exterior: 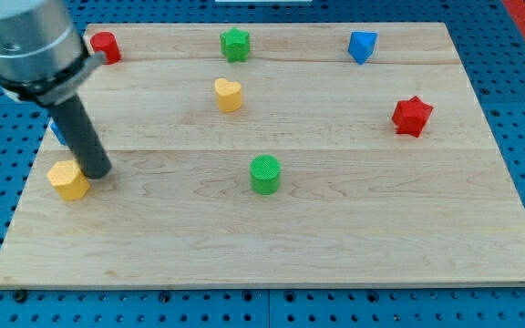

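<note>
Dark straight rod descending from the grey arm housing at the view's top left, with my tip (97,171) set down on the pale wooden table (354,237) just to the right of the yellow hexagonal block (68,179), touching it or very nearly so (contact too fine to tell). Partly hidden behind the rod, a blue block (57,130), shape unclear. Near the top left corner, a red cylindrical block (106,46). Along the top edge, a green star-shaped block (235,44) and a blue angular block (362,46). Below the green star, a yellow heart-shaped block (229,95). Near the middle, a green round cylinder (265,174). At the right, a red star-shaped block (412,116), well apart from the rest. No fingers on this rig, so nothing to open or close; no containers anywhere on the table.
</note>
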